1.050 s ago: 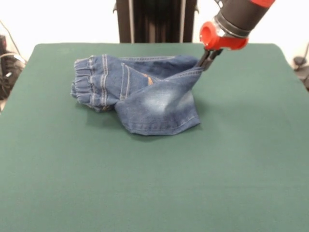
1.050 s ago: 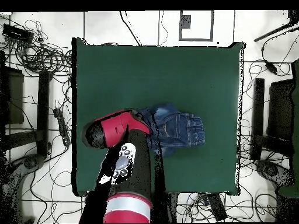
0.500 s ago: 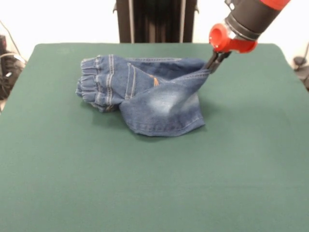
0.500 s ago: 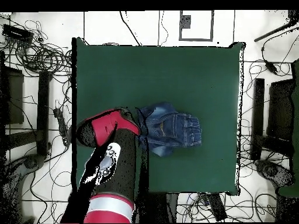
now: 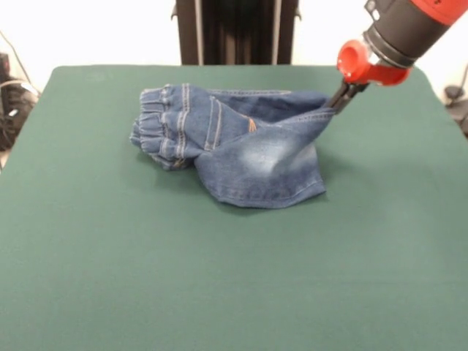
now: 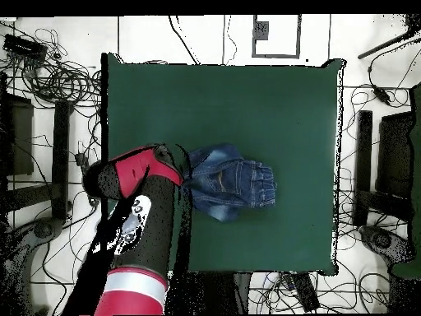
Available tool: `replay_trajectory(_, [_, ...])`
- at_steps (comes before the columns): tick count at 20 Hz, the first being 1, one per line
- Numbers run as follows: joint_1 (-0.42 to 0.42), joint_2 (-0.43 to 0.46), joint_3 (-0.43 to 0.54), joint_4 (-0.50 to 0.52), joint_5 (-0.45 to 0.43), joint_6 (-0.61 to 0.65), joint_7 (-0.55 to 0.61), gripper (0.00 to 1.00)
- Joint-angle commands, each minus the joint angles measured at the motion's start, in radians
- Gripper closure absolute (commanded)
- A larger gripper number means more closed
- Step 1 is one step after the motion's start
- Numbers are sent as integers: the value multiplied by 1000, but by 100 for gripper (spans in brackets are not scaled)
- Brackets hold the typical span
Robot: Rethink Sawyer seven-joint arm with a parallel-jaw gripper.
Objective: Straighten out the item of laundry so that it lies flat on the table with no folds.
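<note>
The tool (image 5: 338, 104) is pinching the jeans (image 5: 234, 150) at their right-hand end in the front view, its thin dark fingers (image 5: 341, 97) closed on a raised point of denim below the red collar of the arm (image 5: 409, 29). From that pinched point the cloth slopes down and spreads to the left. One leg is folded across the front, its faded whitish patch facing up and its hem lying on the table (image 5: 234, 278). The gathered waistband sits bunched at the left end, with a trace of orange stitching near the middle. The jeans lie crumpled on the far half of the green table, towards its middle. In the overhead view the arm (image 6: 140, 239) covers the tool, and the jeans (image 6: 230, 181) lie just beside its red end.
</note>
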Motion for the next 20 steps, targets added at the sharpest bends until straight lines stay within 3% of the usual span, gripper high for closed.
replay_trajectory(1, [31, 33, 41, -50, 105, 36, 328, 100])
replay_trajectory(10, [-21, -17, 48, 107, 103, -169, 282, 100])
replay_trajectory(13, [-13, -28, 25, 153, 100, -253, 328, 100])
replay_trajectory(14, [-13, -29, 21, 163, 112, -259, 329, 0])
replay_trajectory(20, [-30, -32, 25, 183, 134, -276, 314, 0])
